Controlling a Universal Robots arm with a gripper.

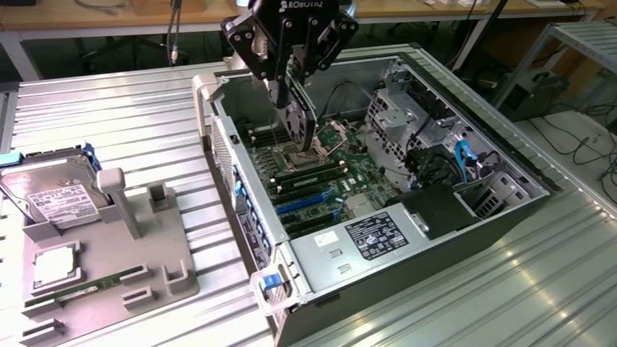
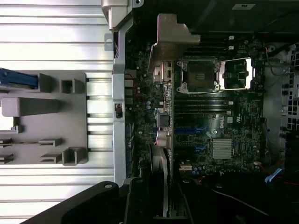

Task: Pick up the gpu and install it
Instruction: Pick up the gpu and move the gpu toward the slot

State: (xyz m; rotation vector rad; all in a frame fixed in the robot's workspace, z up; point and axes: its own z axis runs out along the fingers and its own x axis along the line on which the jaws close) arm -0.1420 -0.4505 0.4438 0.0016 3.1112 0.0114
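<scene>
My gripper [image 1: 287, 90] hangs over the open computer case [image 1: 521, 163] and is shut on the gpu [image 1: 300, 126], a dark card with a fan, held on edge and pointing down toward the motherboard [image 1: 328, 177]. In the wrist view the gpu [image 2: 169, 42] appears edge-on, its silver bracket flaring wide at the far end, and it runs back between the black fingers [image 2: 140, 203] of my gripper [image 2: 163, 205]. The card sits above the board, near the CPU socket [image 2: 201, 74] and the blue expansion slots [image 2: 187, 130]. I cannot tell whether it touches a slot.
A grey holder tray [image 1: 144, 246] lies on the ribbed metal table at the exterior view's left. It carries a silver hard drive [image 1: 53, 195], a CPU chip [image 1: 53, 264] and a RAM stick [image 1: 92, 288]. Drive cages and cables [image 1: 453, 163] fill the case's far side.
</scene>
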